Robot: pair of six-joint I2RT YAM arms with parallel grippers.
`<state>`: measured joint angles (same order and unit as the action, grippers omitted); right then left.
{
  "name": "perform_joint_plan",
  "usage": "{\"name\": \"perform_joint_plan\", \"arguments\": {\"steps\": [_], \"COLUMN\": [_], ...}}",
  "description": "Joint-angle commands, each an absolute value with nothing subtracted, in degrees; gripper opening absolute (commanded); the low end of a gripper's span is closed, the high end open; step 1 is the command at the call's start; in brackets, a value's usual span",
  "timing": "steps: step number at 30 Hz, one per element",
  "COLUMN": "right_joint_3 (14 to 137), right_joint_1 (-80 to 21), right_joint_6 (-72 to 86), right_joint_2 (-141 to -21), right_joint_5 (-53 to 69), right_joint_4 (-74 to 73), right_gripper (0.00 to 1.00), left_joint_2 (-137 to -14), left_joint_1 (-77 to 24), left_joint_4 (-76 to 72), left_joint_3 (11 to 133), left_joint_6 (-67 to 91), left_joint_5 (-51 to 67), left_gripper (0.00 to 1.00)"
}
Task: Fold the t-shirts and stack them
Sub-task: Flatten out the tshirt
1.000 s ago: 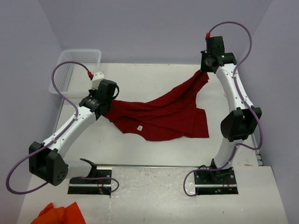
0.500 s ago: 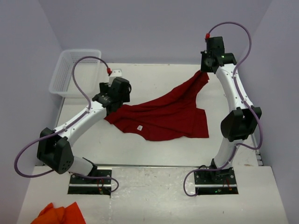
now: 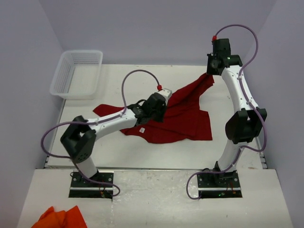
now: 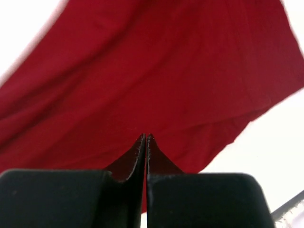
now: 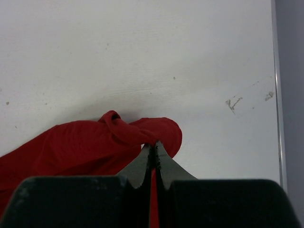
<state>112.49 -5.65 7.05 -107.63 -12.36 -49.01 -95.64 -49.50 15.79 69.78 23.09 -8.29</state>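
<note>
Table: white, walled in on 3 sides. One dark red t-shirt lies spread but rumpled at mid-table, right of centre. Its long axis runs diagonally, near-left to far-right. One thin flap trails off to the left; the opposite corner rises to the far right. The near-right part lies flat, w/ a squarish corner toward the R arm's base.

White mesh basket sits at the far-left corner, close to the shirt's left flap. An orange cloth lies on the near ledge by the L base, well apart from the shirt.

L arm reaches across the shirt's left half and covers part of it in the top view. L gripper: fingertips pressed together over red fabric; no cloth seen betw. them, contact can't be told.

R gripper: clamped on a bunched shirt corner, a red strip showing betw. the fingers, bare table beyond.

Small white label sits near the shirt's near-left edge, just beside the L arm.
</note>
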Motion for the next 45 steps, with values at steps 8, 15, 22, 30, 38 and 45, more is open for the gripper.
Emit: {"name": "perform_joint_plan", "arguments": {"steps": [8, 15, 22, 30, 38, 45], "right_joint_3": [110.92, 108.82, 103.45, 97.48, 87.57, 77.35], "right_joint_1": [-5.10, -4.92, -4.92, -3.96, -3.96, -9.66], "right_joint_6": [7.29, 8.35, 9.93, 12.21, 18.63, 23.37], "right_joint_2": [-104.33, -103.45, -99.59, -94.93, -88.69, -82.09], "right_joint_5": [-12.04, -12.22, -14.94, -17.49, -19.33, -21.79], "right_joint_4": [-47.46, -47.37, -47.02, -47.02, -48.34, -47.90], "right_gripper": [0.00, 0.00, 0.00, 0.00, 0.00, 0.00], "left_joint_2": [-113.11, -114.43, -109.61, -97.39, -100.19, -108.01], "left_joint_1": [-54.76, -54.32, -52.82, -43.61, -36.83, -30.08], "left_joint_4": [11.25, 13.70, 18.45, 22.15, 25.57, 26.72], "left_joint_3": [71.55, 69.17, 62.76, 51.33, 60.46, 68.20], "left_joint_6": [32.43, 34.80, 42.96, 47.99, 42.89, 40.61], "left_joint_5": [7.21, 2.47, -4.38, -11.69, -17.40, -19.06], "left_gripper": [0.00, 0.00, 0.00, 0.00, 0.00, 0.00]}}
